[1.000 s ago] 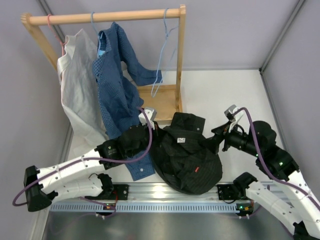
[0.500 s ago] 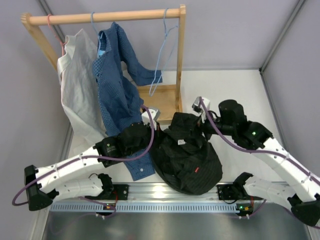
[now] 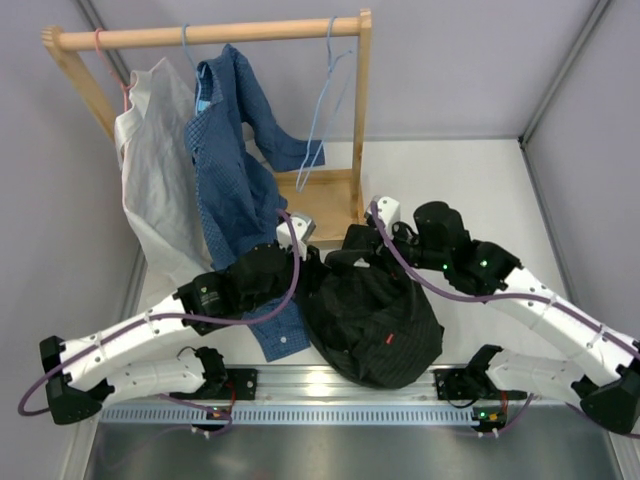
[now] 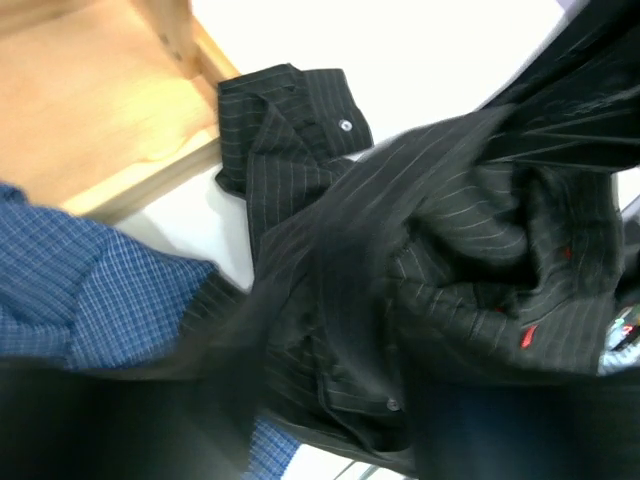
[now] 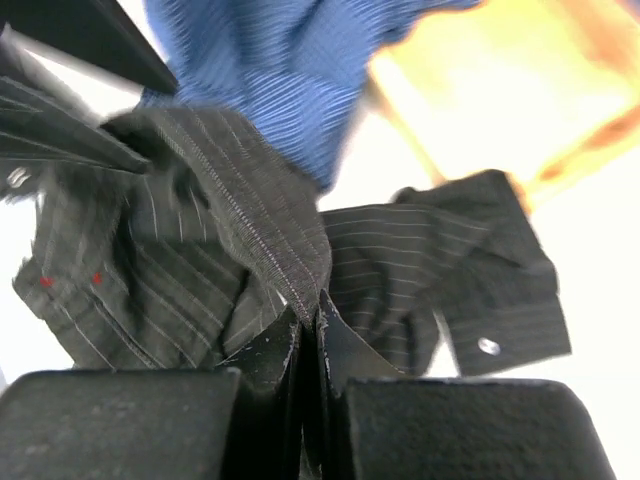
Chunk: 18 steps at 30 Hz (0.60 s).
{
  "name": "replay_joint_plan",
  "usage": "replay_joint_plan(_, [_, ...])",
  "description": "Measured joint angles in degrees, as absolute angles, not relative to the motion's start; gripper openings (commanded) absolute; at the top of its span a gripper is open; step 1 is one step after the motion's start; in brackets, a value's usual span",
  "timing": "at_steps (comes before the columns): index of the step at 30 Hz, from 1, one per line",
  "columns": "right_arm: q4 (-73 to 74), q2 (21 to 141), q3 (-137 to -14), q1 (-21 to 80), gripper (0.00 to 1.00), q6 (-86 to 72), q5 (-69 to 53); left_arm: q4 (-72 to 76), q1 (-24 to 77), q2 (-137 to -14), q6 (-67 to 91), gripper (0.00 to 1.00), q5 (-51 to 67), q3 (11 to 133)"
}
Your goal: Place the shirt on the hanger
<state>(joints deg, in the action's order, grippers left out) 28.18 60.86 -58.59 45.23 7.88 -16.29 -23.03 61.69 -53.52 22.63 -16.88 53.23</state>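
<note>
The shirt [image 3: 372, 312] lies in a crumpled black heap on the white tabletop [image 3: 470, 175], at 12 o'clock of the arm bases and between the two arms. One buttoned cuff [image 4: 290, 110] sprawls flat toward the wooden rack's base board [image 4: 90, 100]. A small red tag [image 3: 388, 339] shows on the heap's 6 o'clock side.

The right gripper [image 3: 378, 243] comes in from 3 o'clock and bites the heap's 12 o'clock edge. In the right wrist view its fingers [image 5: 275, 350] are clenched almost together on a raised fold of pinstriped cloth.

The left gripper [image 3: 303, 262] meets the shirt at the heap's 9 o'clock side. The left wrist view is blurred and dark along the bottom, but the gripper is opening and letting go of the cloth.

The hanger [image 3: 318, 125], thin and light blue, hangs by its hook from the wooden rail [image 3: 200, 36], at 12 o'clock of the shirt and well apart from it. At its 9 o'clock hang a blue dotted shirt [image 3: 235, 175] and, further on, a pale grey shirt [image 3: 155, 180]. The blue dotted shirt's tail reaches the tabletop beside the black heap.
</note>
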Motion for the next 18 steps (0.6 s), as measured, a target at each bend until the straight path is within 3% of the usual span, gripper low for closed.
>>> replay_joint_plan(3, [29.6,58.0,-60.1,46.7,0.0,6.0,-9.8,-23.9,61.6,-52.5,23.0,0.66,-18.7,53.7])
replay_joint_plan(11, [36.0,59.9,-70.8,50.4,0.0,-2.9,4.8,-22.7,63.8,-57.6,25.7,0.63,-20.6,54.5])
replay_joint_plan(13, [37.1,61.0,-71.5,50.7,0.0,-4.5,7.0,-22.2,65.9,-58.9,25.7,0.6,-22.0,54.5])
replay_joint_plan(16, [38.9,61.9,-71.5,51.1,0.0,-5.8,8.6,-21.2,67.6,-59.9,25.6,0.45,-23.3,54.5])
replay_joint_plan(18, [39.7,62.1,-71.5,51.4,0.0,-6.5,9.3,-19.5,67.7,-60.3,25.2,0.43,-23.6,54.1])
